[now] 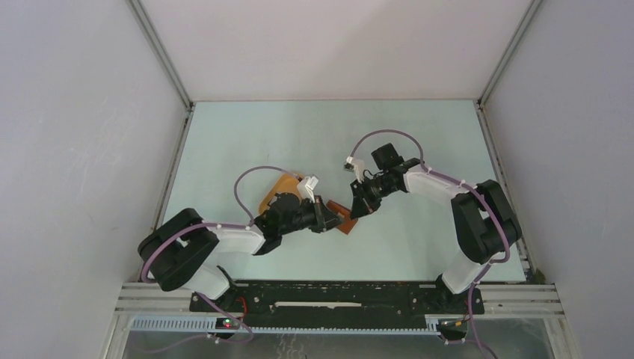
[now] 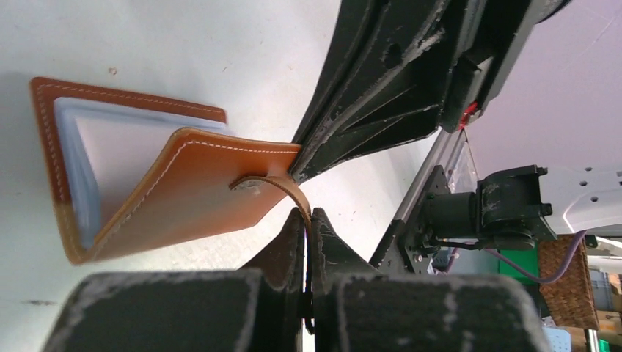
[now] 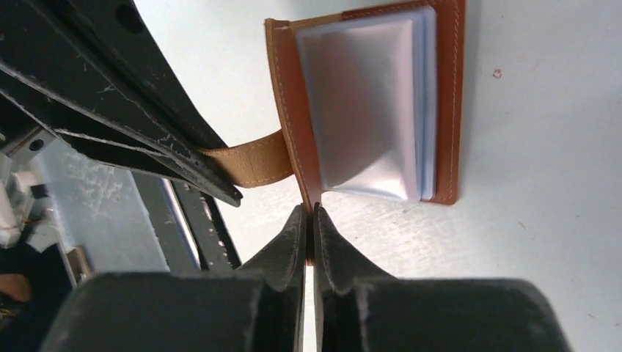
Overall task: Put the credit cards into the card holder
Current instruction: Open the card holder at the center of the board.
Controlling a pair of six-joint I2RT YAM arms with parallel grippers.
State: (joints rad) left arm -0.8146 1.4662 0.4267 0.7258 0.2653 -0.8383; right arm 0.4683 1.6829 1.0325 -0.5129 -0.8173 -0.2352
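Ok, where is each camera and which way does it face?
Top external: above, behind the bases, looking down at the table; left arm and right arm show.
Left wrist: looks along the left end effector, shut on the strap of the card holder.
Right wrist: looks along the right end effector, pinching the cover.
Both wrist views share the open card holder.

Left end effector (image 1: 327, 215) and right end effector (image 1: 358, 209) meet at the card holder (image 1: 345, 223).

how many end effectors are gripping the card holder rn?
2. Left end effector pinches the card holder's strap; right end effector pinches the edge of its cover. Both grips are visible.
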